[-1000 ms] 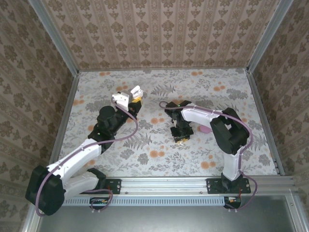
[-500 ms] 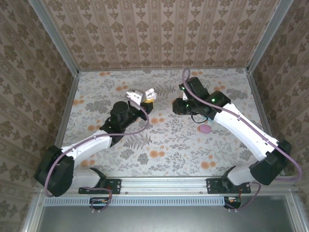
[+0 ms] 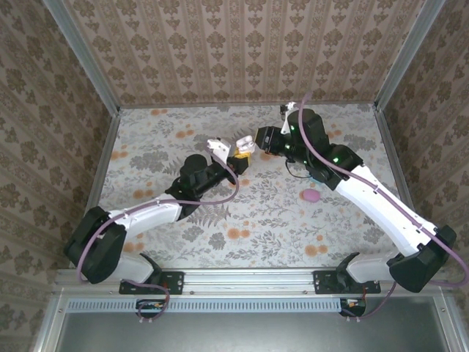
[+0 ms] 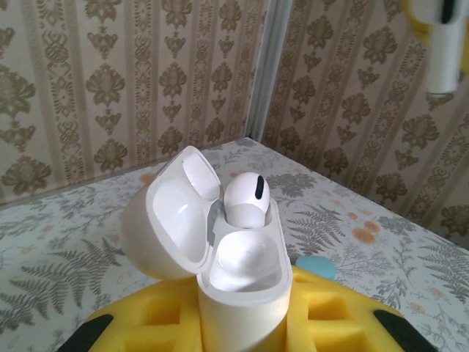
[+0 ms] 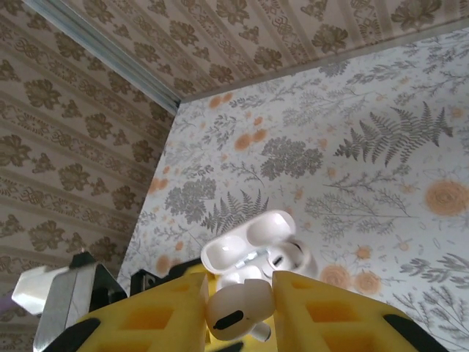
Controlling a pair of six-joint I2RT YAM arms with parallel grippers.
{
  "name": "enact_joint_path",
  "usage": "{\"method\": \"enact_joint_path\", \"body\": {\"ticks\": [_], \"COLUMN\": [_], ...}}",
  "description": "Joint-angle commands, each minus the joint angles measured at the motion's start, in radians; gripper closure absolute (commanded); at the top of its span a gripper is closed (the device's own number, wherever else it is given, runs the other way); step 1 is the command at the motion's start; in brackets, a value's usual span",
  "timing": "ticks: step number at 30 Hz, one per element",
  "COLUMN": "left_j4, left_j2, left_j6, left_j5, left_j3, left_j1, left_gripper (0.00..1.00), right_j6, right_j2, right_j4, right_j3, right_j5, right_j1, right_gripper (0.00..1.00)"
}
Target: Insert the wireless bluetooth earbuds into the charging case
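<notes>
My left gripper [image 4: 242,326] is shut on a white charging case [image 4: 242,293], gripped upright between its yellow foam fingers [image 4: 146,323] with the lid tipped open to the left. One white earbud [image 4: 245,198] sits in the far socket and the near socket [image 4: 242,260] is bare. My right gripper [image 5: 238,304] is shut on a second white earbud [image 5: 236,309], held just above the open case [image 5: 249,246]. In the top view the left gripper [image 3: 233,152] and right gripper [image 3: 253,141] meet above the table's far centre.
A small pink pebble-shaped item [image 3: 311,196] lies on the floral table [image 3: 293,227] under the right forearm. A teal rounded item [image 4: 316,266] rests on the table just past the left fingers. Patterned walls [image 3: 242,51] enclose the back and both sides.
The left gripper has carried the open case rightward toward the centre. The right arm has swung up from the table middle to the far side, bringing its earbud next to the case.
</notes>
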Motion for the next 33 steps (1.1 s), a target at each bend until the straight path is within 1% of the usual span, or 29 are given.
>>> {"method": "enact_joint_path", "body": {"ticks": [1, 10, 20, 33], "left_j4": [0.098, 0.142, 0.145, 0.165], "left_j2": [0.008, 0.018, 0.014, 0.011], "left_j6": [0.022, 0.015, 0.009, -0.021], "left_j5": [0.042, 0.066, 0.076, 0.053], "left_j3": [0.03, 0.033, 0.04, 0.043], "left_j1": [-0.007, -0.016, -0.019, -0.019], "left_gripper": [0.76, 0.76, 0.76, 0.76], "right_j6": [0.039, 0.061, 0.047, 0.047], "right_j2": [-0.004, -0.007, 0.025, 0.033], "right_j4": [0.094, 0.19, 0.232, 0.263], "right_j3": [-0.03, -0.088, -0.107, -0.146], "right_j5": [0.013, 0.046, 0.082, 0.074], "right_j1": [0.015, 0.055, 0.085, 0.099], "right_gripper": [0.7, 0.7, 0.7, 0.71]}}
